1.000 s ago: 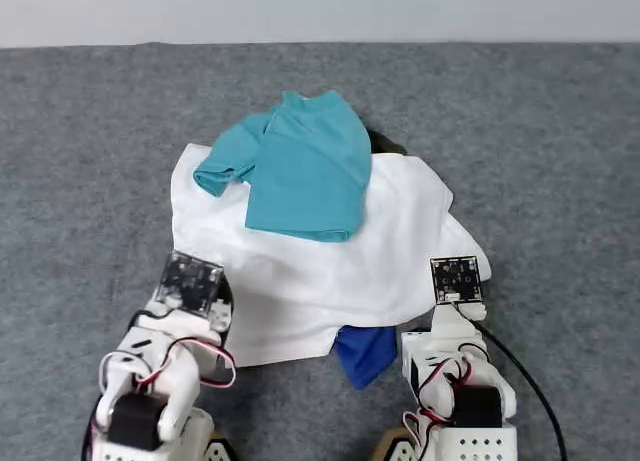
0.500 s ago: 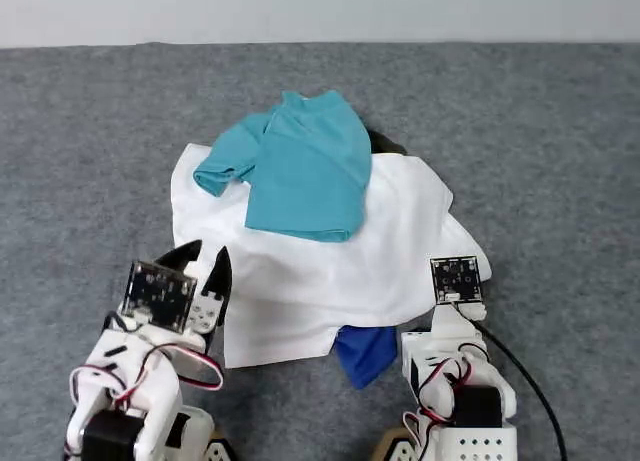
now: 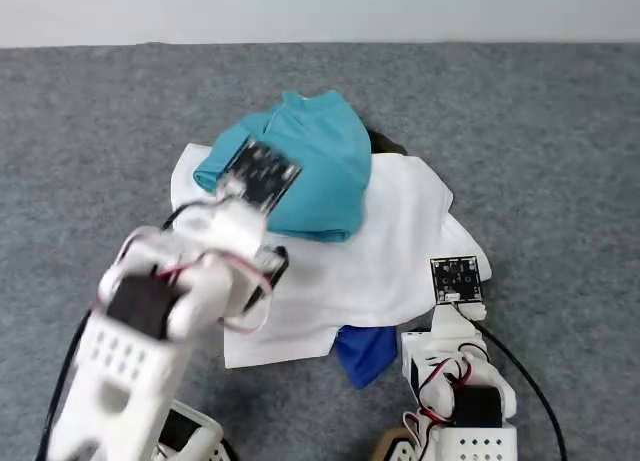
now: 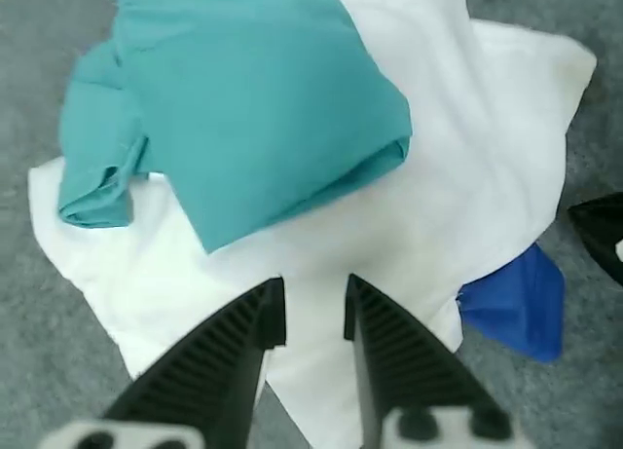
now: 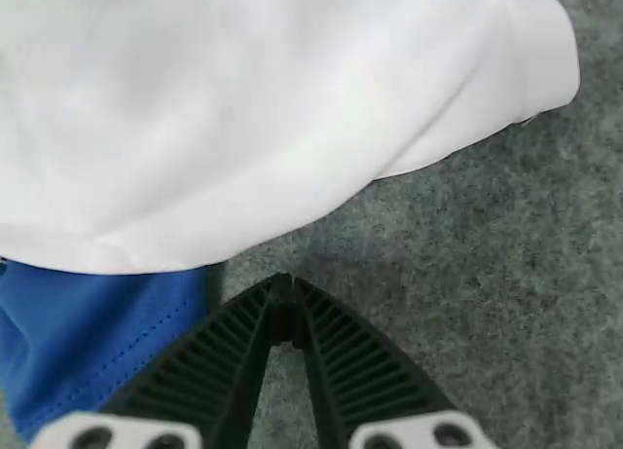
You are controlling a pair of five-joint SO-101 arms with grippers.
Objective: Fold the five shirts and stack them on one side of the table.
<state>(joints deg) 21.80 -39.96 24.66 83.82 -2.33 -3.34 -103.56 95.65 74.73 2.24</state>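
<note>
Hovering slightly parted and empty, the left gripper [image 4: 313,288] should pinch one layer of the crumpled teal fabric shirt [image 4: 243,98] atop the wide white cloth shirt [image 4: 487,157]; the right gripper [image 5: 282,283] rests closed.

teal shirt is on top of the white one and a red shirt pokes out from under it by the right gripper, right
Not red: the high view shows a blue shirt poking out by the right gripper. The teal shirt does lie on the white shirt.
</note>
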